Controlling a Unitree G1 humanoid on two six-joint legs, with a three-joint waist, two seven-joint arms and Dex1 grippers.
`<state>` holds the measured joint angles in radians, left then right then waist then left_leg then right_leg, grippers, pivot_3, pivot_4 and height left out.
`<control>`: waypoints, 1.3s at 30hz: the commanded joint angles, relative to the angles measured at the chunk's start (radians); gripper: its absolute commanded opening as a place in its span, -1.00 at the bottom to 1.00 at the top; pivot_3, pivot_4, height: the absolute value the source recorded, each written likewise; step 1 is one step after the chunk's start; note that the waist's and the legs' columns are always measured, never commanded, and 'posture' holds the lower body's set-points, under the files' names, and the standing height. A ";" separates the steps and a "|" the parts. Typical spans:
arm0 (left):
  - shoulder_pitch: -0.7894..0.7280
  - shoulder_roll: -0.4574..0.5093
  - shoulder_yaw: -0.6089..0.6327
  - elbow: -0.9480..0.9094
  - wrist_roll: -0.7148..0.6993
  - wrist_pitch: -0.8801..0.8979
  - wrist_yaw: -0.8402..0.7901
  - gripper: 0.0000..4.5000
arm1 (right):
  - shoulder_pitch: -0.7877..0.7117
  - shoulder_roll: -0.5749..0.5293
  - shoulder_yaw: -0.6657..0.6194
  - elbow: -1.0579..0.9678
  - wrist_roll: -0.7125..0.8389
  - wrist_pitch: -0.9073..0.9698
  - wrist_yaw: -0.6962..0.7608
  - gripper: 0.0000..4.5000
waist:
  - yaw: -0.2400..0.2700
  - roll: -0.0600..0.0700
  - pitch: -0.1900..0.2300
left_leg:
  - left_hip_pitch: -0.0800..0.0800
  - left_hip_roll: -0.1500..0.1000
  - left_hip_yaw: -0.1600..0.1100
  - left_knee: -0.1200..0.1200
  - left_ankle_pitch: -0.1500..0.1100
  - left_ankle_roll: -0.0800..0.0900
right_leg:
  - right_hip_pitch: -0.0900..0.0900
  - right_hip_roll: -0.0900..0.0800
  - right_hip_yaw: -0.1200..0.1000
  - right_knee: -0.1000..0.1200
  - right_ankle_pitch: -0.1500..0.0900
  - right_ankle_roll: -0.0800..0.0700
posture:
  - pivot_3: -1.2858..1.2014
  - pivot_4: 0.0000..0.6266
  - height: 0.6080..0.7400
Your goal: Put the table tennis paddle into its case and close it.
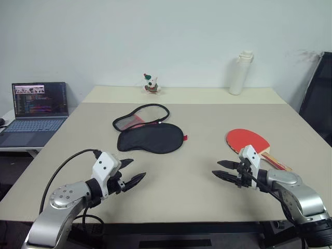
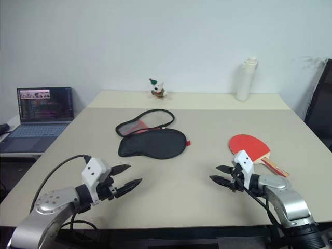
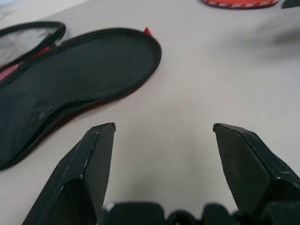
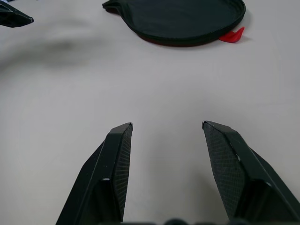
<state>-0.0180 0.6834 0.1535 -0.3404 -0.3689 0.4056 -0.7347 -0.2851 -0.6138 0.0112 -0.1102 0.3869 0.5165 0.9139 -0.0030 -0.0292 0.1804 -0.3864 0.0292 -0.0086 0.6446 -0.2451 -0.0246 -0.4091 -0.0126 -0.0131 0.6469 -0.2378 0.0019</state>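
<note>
- My left gripper (image 1: 134,174) hovers over the near left part of the table (image 1: 197,197) with its jaws spread wide and nothing between them.
- My right gripper (image 1: 224,171) hovers over the near right part, jaws apart at a moderate width, also empty.
- The paddle (image 1: 248,141) lies flat on the table's right side, red face up, just beyond my right gripper, with its handle (image 1: 276,162) angled toward the near right corner.
- The case (image 1: 150,137) lies near the middle of the table, unzipped: the black half lies flat toward me and the mesh flap (image 1: 141,116) is folded back on the far side, a little red showing through it.
- Paddle and case are well apart, so I judge nothing of the task is done yet; the first step is taking hold of the case with my left gripper.
- To pick up the paddle well, I would take the handle with my right gripper, since the flat blade offers no edge to pinch against the table.
- I would line my jaws across the handle's width before coming down.
- My left gripper sits nearer the case, so I would use it to pin the black half or lift the flap while the blade slides in, round end first.
</note>
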 commanded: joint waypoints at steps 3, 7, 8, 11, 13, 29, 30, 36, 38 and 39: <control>-0.056 -0.005 0.009 0.069 0.006 -0.052 -0.018 0.63 | -0.027 -0.033 -0.045 -0.029 0.008 -0.008 -0.009 0.17 | 0.001 0.000 0.000 | 0.000 0.000 0.001 0.000 0.000 0.000 | 0.000 0.000 0.000 0.000 0.000 0.000 | 0.03 -0.52 1.00; -0.111 -0.010 0.011 0.119 -0.017 -0.044 -0.036 0.63 | -0.032 -0.056 -0.077 -0.075 0.037 0.032 -0.014 0.17 | 0.001 0.000 0.000 | 0.000 0.000 0.004 0.000 0.000 0.000 | 0.000 0.001 0.001 0.000 0.000 0.000 | 0.03 -0.52 1.00; -0.125 -0.007 0.016 0.135 -0.025 -0.041 -0.045 0.63 | -0.030 -0.062 -0.084 -0.090 0.041 0.039 -0.016 0.17 | 0.001 0.000 0.000 | 0.000 0.000 0.004 0.000 0.000 0.000 | 0.000 0.001 0.001 0.000 0.000 0.000 | 0.03 -0.52 1.00; -0.214 0.030 0.025 0.260 0.013 -0.075 -0.060 0.88 | -0.035 -0.070 -0.107 -0.119 0.067 0.053 -0.023 0.18 | 0.001 0.000 0.000 | -0.001 0.000 0.005 0.000 0.000 0.000 | -0.001 0.001 0.001 0.000 0.000 0.000 | 0.03 -0.52 1.00; -0.267 0.059 0.022 0.355 0.051 -0.122 -0.074 0.98 | -0.040 -0.065 -0.106 -0.139 0.077 0.059 -0.025 0.18 | 0.001 0.000 0.000 | -0.001 -0.001 0.005 0.001 0.000 0.000 | -0.001 0.003 0.001 0.001 0.000 0.001 | 0.03 -0.52 1.00; -0.810 0.029 -0.217 1.308 0.355 -0.575 -0.281 0.98 | -0.013 -0.078 -0.116 -0.325 0.188 0.179 -0.071 0.18 | 0.011 -0.002 -0.001 | -0.008 -0.003 0.008 0.002 0.000 0.000 | -0.008 0.005 0.000 0.001 0.002 0.002 | 0.03 -0.52 1.00; -0.836 0.013 -0.231 1.353 0.376 -0.597 -0.278 0.98 | -0.011 -0.076 -0.116 -0.327 0.187 0.178 -0.075 0.18 | 0.010 -0.002 -0.001 | -0.010 -0.003 0.009 0.002 0.000 0.000 | -0.010 0.005 0.001 0.000 0.002 0.003 | 0.03 -0.52 1.00; -0.913 -0.043 -0.283 1.505 0.462 -0.680 -0.270 0.98 | -0.001 -0.079 -0.118 -0.333 0.189 0.178 -0.086 0.18 | 0.003 -0.002 -0.001 | -0.012 -0.003 0.010 0.002 0.000 0.001 | -0.012 0.005 0.001 0.001 0.003 0.003 | 0.03 -0.52 1.00; -0.923 -0.048 -0.284 1.531 0.478 -0.693 -0.255 0.98 | 0.001 -0.080 -0.121 -0.332 0.191 0.177 -0.092 0.18 | 0.003 -0.002 -0.001 | -0.011 -0.003 0.010 0.002 0.000 0.001 | -0.012 0.005 0.001 0.002 0.003 0.004 | 0.03 -0.52 1.00; -0.927 -0.049 -0.280 1.540 0.481 -0.695 -0.250 0.98 | 0.003 -0.081 -0.123 -0.332 0.191 0.176 -0.094 0.18 | 0.002 -0.002 -0.001 | -0.011 -0.002 0.010 0.002 0.000 0.001 | -0.012 0.005 0.001 0.002 0.003 0.004 | 0.03 -0.52 1.00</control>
<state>-0.9348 0.6407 -0.1199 1.1755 0.0892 -0.2743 -0.9998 -0.2849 -0.6887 -0.0918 -0.4089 0.5632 0.7002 0.8252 -0.0006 -0.0316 0.1795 -0.3974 0.0268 0.0014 0.6473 -0.2454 -0.0240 -0.4209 -0.0072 -0.0117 0.6496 -0.2351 0.0054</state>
